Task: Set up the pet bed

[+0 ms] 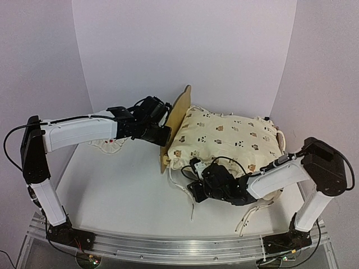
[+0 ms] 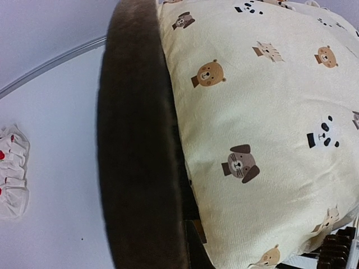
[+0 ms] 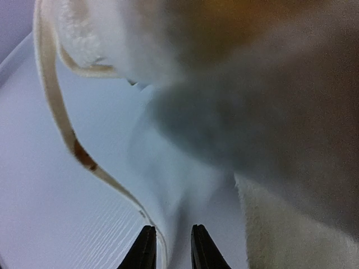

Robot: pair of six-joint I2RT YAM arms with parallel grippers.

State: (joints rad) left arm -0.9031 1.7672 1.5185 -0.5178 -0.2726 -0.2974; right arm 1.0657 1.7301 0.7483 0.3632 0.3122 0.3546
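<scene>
Far right of table (image 1: 123,185): cushion (image 1: 230,137) is lying on pet bed (image 1: 168,159)
left gripper (image 1: 164,134): clamping the headboard (image 1: 179,115) tight
right gripper (image 3: 170,249): jaws sitting slightly apart, tie string (image 3: 61,129) running right by them

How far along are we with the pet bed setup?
Done: the animal-print cushion lies on the pet bed. In hand: left gripper shut at the headboard; right gripper by a loose tie at the front edge. Left: the strawberry pillow sits on the table, outside the bed.
</scene>
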